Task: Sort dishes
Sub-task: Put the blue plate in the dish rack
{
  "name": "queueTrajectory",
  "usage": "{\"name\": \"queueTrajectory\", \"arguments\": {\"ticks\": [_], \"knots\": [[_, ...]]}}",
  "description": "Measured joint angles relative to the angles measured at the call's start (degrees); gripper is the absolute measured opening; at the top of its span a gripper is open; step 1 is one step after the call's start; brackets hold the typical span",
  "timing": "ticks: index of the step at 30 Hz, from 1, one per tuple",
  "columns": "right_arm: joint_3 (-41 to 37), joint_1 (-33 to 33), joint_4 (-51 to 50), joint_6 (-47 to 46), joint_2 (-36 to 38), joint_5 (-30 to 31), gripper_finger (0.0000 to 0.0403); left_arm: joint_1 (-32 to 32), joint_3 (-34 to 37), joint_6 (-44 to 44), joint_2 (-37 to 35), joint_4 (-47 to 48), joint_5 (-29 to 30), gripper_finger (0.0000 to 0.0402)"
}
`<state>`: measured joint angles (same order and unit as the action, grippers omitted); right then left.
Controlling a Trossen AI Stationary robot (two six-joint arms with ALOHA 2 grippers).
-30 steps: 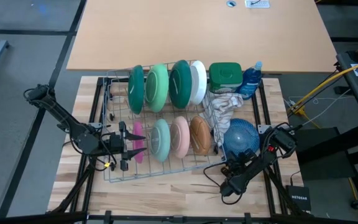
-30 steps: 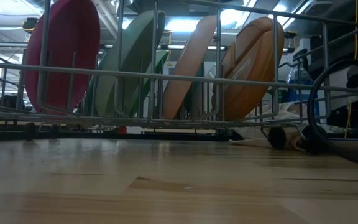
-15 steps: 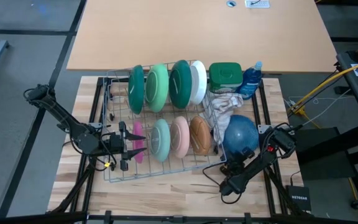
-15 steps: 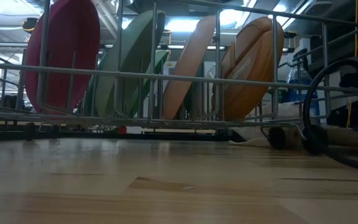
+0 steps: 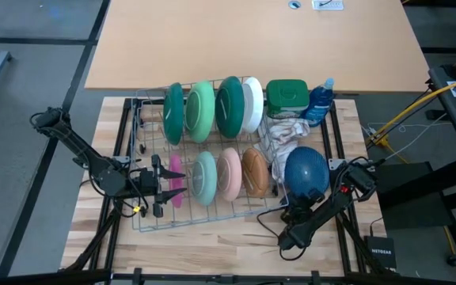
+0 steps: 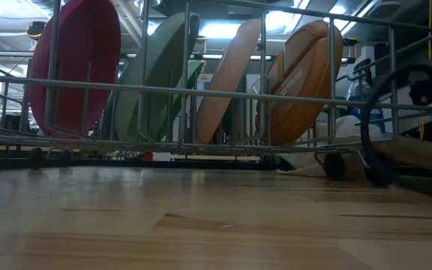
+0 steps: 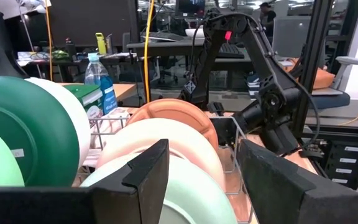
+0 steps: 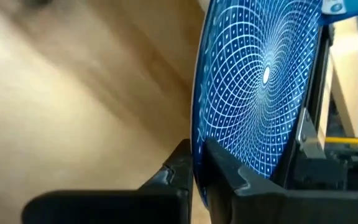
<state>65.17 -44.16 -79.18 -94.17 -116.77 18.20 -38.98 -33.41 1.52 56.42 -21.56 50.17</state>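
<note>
We see the right gripper (image 8: 194, 163) clamped on the rim of the navy plate (image 5: 306, 172); its two dark fingers (image 8: 173, 168) pinch the edge from both sides. In the right wrist view this plate (image 8: 260, 81) shows a fine pattern of light blue lines and dots that turn around its centre. From above, the navy plate is at the right end of the wire rack (image 5: 204, 220), just outside it, and it touches the beige-and-white cloth (image 5: 285, 133) that lies behind it.

The left gripper (image 5: 163, 184) waits at the left end of the rack, with its fingers (image 7: 146, 171) apart, near the pink plate (image 5: 176, 180). This plate stands on its edge in the front row. Next to it in the same row stand the pale teal plate (image 5: 204, 177), a lighter pink plate (image 5: 229, 173) and the brown plate (image 5: 254, 172).

In the back row we see a dark green plate (image 5: 172, 113), a light green plate (image 5: 199, 112), a second dark green plate (image 5: 229, 106) and a white plate (image 5: 252, 104), all upright. Right of them are a green tub (image 5: 286, 96) and a blue bottle (image 5: 320, 100). The rack stands on the wooden table (image 5: 212, 245).
</note>
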Motion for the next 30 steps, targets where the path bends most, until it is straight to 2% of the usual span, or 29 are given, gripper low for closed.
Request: {"name": "queueTrajectory", "arguments": {"ticks": [19,30], "knots": [[14.06,-0.04,-2.61,7.75,0.00,-12.58,0.0020,-0.04,0.00,0.00,0.00,0.07,-0.02,0.0184],[24.64,-0.04,-6.75,8.06,0.11,-15.41,0.0020,-0.04,0.00,0.00,0.00,0.13,-0.02,0.0184]]}}
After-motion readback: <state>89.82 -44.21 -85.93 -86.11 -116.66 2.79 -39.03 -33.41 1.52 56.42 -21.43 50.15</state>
